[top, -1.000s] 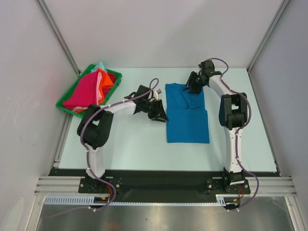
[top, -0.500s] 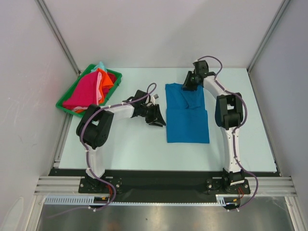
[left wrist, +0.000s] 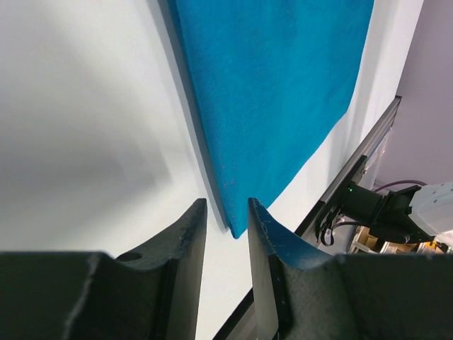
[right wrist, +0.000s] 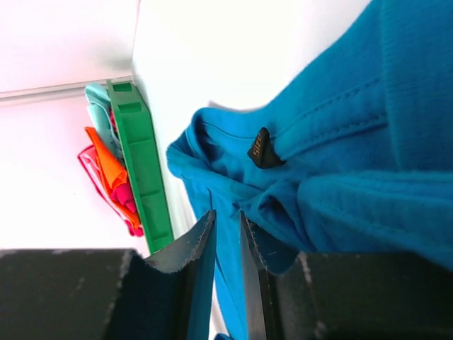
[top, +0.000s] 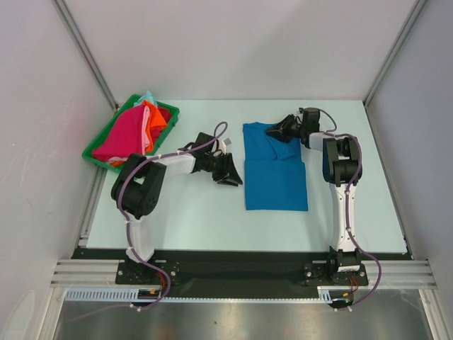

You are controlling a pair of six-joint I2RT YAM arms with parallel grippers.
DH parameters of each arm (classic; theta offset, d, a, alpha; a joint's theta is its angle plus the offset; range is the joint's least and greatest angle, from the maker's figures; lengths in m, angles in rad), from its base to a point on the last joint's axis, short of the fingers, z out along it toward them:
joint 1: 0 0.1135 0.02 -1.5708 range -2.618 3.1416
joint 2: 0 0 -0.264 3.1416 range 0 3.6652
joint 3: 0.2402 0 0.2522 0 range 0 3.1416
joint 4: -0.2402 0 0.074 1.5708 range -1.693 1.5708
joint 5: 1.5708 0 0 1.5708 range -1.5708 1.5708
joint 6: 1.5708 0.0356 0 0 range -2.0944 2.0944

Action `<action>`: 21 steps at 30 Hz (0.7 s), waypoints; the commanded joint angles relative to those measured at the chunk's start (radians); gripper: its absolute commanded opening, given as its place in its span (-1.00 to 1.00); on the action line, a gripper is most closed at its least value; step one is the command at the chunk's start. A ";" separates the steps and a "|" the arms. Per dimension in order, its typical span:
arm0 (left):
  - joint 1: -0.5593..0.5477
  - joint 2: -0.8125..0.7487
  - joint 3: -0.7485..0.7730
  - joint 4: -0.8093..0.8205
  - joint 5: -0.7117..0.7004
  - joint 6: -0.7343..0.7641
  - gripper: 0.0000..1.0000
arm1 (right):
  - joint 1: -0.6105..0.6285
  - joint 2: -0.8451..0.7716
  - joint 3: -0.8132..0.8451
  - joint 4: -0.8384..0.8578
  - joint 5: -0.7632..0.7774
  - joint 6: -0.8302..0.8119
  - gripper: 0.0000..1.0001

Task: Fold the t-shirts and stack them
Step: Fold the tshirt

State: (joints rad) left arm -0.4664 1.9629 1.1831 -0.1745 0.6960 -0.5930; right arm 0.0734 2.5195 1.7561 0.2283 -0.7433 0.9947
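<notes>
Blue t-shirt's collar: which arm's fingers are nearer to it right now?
Right. The right gripper is at the collar of the blue t-shirt, its fingers at the cloth beside the neck label. The left gripper sits off the shirt's left edge, about midway down.

Green plastic tray (top: 98,159) far left on pale table (top: 198,212), apparently angled, plain grey walls (top: 248,49)

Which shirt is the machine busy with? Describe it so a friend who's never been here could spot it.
On the white table, look right of centre. The blue t-shirt lies there, mostly flat in a long rectangle. It is the only blue one and the only one on the table; the other shirts sit bunched in the green tray at the far left.
</notes>
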 commanded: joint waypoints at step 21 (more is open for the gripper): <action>0.014 -0.078 0.010 -0.028 0.079 0.048 -0.30 | -0.066 -0.189 -0.087 -0.063 -0.111 -0.090 -0.49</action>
State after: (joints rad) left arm -0.4576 1.9591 1.1831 -0.1940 0.7464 -0.5842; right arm -0.0006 2.3737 1.7531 0.1028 -0.8120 0.9157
